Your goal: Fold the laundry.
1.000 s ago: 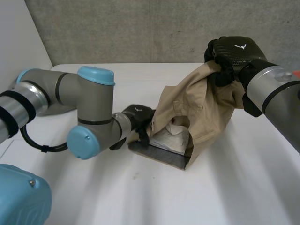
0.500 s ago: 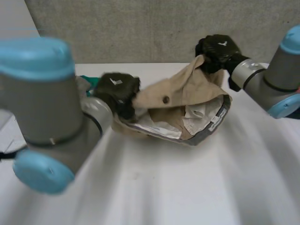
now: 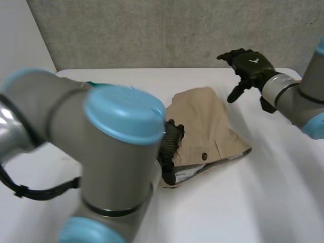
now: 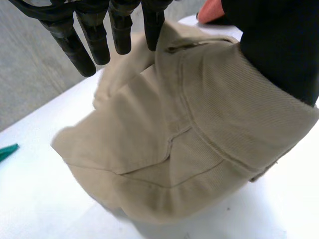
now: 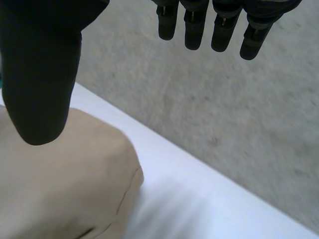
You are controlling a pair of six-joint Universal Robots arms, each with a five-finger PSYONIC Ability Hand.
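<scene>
- Released within the last half second, the tan garment [image 3: 207, 121] has been dropped from the right hand and now hangs with its waistband edge over the left thumb, raised off the white table [image 3: 228, 212].
- The right hand [image 3: 250, 66] is seen lifted clear at the garment's 2 o'clock, with fingers and thumb spread straight and nothing held.
- The left hand [image 3: 171, 147] is placed at the garment's 8 o'clock edge, by the waistband. Its fingers [image 4: 94, 40] are held straight above the cloth and nothing is pinched. The thumb touches the waistband.
- The table at the garment's 9 o'clock is blocked by the left arm [image 3: 116, 152], and a green scrap [image 4: 6, 152] is glimpsed on the table well apart from the cloth.
- Fine ribbed weave, stitched seams and a pocket outline are shown on the garment, with a dark button [image 3: 204, 157] near its 6 o'clock edge.
- Rough grey concrete wall [image 3: 152, 30] is seen behind.
</scene>
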